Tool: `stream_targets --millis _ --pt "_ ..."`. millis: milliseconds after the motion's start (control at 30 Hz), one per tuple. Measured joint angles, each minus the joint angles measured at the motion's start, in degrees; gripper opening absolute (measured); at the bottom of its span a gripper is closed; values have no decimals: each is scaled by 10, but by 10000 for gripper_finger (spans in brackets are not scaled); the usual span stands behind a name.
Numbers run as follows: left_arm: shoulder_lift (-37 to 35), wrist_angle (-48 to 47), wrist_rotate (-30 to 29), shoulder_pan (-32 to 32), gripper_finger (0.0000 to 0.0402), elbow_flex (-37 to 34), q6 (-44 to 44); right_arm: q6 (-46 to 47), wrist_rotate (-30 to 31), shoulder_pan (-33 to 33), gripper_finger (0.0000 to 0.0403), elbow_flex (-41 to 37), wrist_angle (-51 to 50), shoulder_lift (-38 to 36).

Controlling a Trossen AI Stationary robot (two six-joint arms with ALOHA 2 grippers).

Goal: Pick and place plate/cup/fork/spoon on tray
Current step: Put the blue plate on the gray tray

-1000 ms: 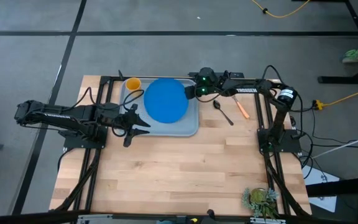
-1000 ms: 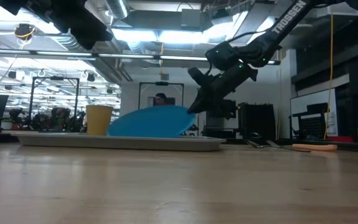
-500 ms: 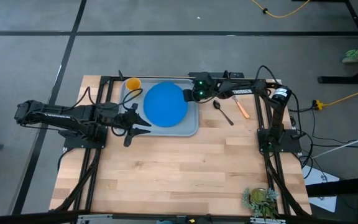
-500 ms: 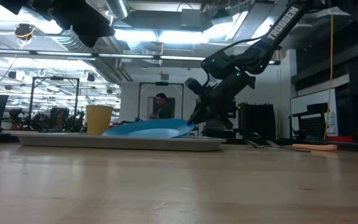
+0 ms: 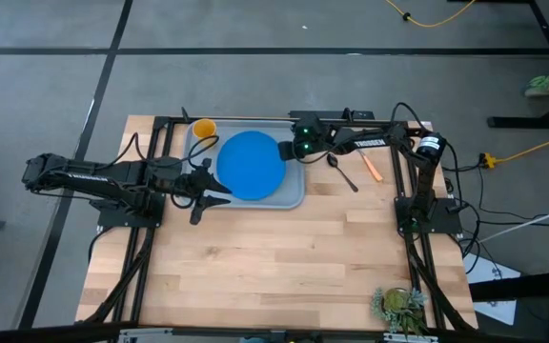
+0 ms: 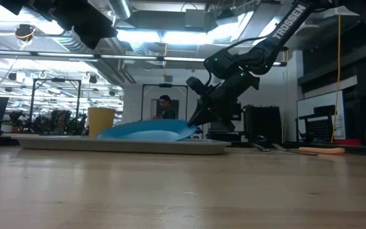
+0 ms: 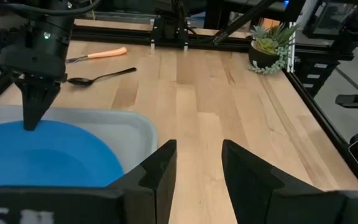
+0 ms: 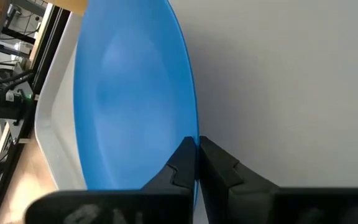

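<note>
The blue plate (image 5: pixel 250 165) lies on the grey-blue tray (image 5: pixel 294 195), nearly flat, with its right edge a little raised in the low view (image 6: pixel 186 129). My right gripper (image 5: pixel 287 152) is shut on that edge. The yellow-orange cup (image 5: pixel 203 128) stands upright in the tray's far left corner. The dark spoon (image 5: pixel 341 171) and the orange-handled fork (image 5: pixel 370 164) lie flat on the table to the right of the tray. My left gripper (image 5: pixel 219 188) hovers open and empty over the tray's left part. My right gripper pinches the plate's rim (image 8: pixel 190 127) on the side toward the table's right edge, between its two fingers. The fingers slant down from the right. The plate's left part rests on the tray, and the held edge is slightly raised.
A small potted plant (image 5: pixel 398 305) stands near the table's near right corner. Dark frame rails run along the table's left, right and far sides. Bare wood lies between the tray and the near edge.
My right gripper has gone down and toward the table's near edge, still shut on the plate's rim. The plate has tipped from steeply tilted to nearly flat: its right edge has come down while its left edge stayed on the tray. It has also slid a little left.
</note>
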Motion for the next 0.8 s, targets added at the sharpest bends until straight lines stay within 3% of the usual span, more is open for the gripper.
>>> stream_targets --millis 567,800 --pt "0 0 0 0 122 0 0 0 0 0 14 0 1 0" --pt "0 0 0 0 122 0 0 45 6 3 14 -1 20 0"
